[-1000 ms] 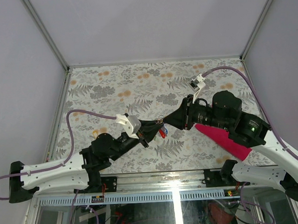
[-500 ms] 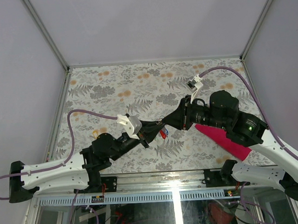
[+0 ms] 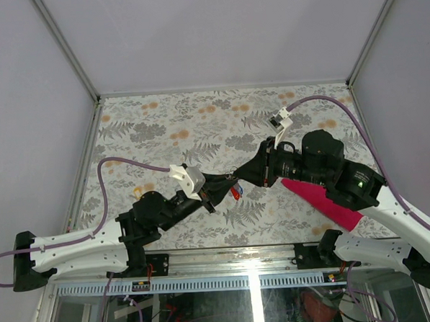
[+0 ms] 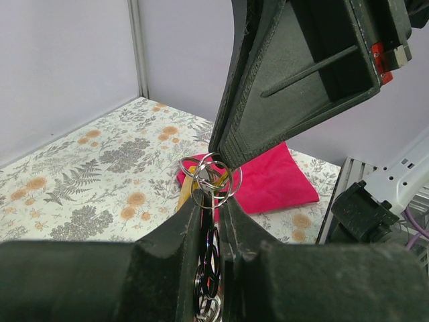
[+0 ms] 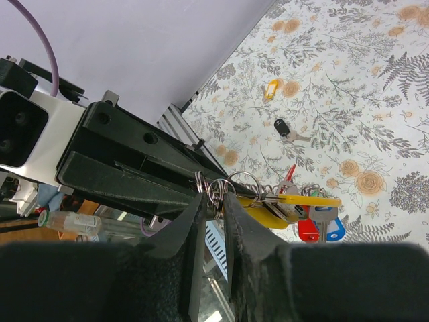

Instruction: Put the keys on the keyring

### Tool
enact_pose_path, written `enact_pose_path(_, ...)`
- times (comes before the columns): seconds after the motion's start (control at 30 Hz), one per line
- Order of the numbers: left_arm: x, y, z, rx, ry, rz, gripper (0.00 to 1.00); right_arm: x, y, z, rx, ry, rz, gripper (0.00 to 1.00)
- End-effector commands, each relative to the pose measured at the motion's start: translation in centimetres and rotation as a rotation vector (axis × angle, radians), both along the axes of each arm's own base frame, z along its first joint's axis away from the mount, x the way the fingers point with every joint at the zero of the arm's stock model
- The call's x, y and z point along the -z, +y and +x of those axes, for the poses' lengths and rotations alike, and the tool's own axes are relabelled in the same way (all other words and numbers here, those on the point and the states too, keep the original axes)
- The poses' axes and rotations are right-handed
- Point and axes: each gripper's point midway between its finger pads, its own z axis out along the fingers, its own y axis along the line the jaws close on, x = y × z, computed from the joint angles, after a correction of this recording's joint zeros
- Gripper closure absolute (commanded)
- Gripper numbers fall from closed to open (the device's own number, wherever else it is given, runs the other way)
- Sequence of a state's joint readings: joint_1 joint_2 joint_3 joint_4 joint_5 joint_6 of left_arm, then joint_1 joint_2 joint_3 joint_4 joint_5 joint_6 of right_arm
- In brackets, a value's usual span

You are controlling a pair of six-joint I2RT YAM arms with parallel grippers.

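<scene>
— Where is the keyring (image 4: 214, 176) sitting?
— Mid-air above the tabletop (image 3: 162, 120). Your left end effector (image 4: 213, 201) is clamping it, jaws nearly together; your right end effector (image 5: 214, 201) is pinching the same ring, coloured keys (image 5: 308, 228) hanging beside.

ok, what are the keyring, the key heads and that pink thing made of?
Keyring: thin silvery wire loops with bright glints, looks like polished steel. Key heads: solid red, yellow and blue with a smooth sheen, likely plastic. Magenta cloth: matte, lies limp and flat with soft edges, so some fabric; the fibre can't be told.
</scene>
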State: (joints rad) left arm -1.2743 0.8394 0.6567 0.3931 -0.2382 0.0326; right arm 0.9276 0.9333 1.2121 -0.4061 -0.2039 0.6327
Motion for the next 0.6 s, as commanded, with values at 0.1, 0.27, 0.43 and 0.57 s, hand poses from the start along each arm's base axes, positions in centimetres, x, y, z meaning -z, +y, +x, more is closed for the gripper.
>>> enact_pose_path(0.1,-3.46,0.48,-0.13,-0.001,-0.042,-0.108,1.00,-0.61,0.96,-0.21,-0.040,-0.017,0.025,0.78)
enact_pose_path(0.27,-3.55,0.52,-0.11,-0.004,-0.045,-0.108,1.00,-0.31,1.19,-0.27,-0.053,-0.013,0.013,0.78)
enact_pose_path(0.43,-3.50,0.53,-0.07,-0.005,-0.043,-0.109,1.00,-0.63,1.22,-0.37,-0.063,-0.027,0.022,0.95)
enact_pose_path(0.57,-3.64,0.61,-0.20,0.000,-0.041,-0.115,1.00,-1.11,0.94,-0.33,-0.060,-0.058,0.024,1.00)
